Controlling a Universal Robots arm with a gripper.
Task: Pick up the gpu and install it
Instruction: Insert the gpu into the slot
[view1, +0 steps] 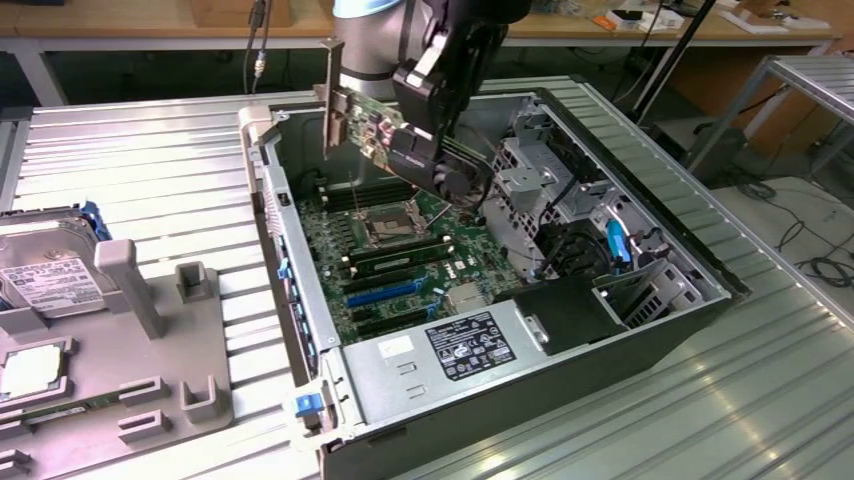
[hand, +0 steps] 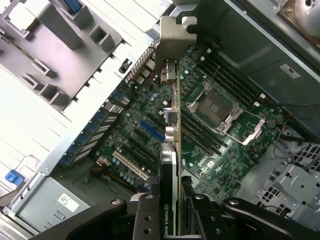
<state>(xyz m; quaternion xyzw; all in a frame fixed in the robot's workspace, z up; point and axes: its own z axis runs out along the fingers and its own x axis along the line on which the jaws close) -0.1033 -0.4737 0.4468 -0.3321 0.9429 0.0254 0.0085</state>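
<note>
The gpu (view1: 363, 122) hangs above the open computer case (view1: 304, 300), over the rear part of the green motherboard (view1: 407, 245). It is a green card with a silver end bracket (view1: 328, 92) that points down toward the case's rear wall. My gripper (view1: 424, 138) is shut on the card's upper edge. In the wrist view the gpu (hand: 176, 125) appears edge-on, bracket (hand: 175, 37) at its far end, clamped by my gripper (hand: 175, 212). Below it lie the blue expansion slot (hand: 151, 131) and the CPU socket (hand: 218, 106). The card is clear of the board.
A silver hard drive (view1: 40, 275) and a grey fixture block (view1: 127, 290) sit on the metal table at the exterior view's left. Inside the case are the power supply (view1: 454, 348), a drive cage (view1: 534, 175) and black cables (view1: 574, 250).
</note>
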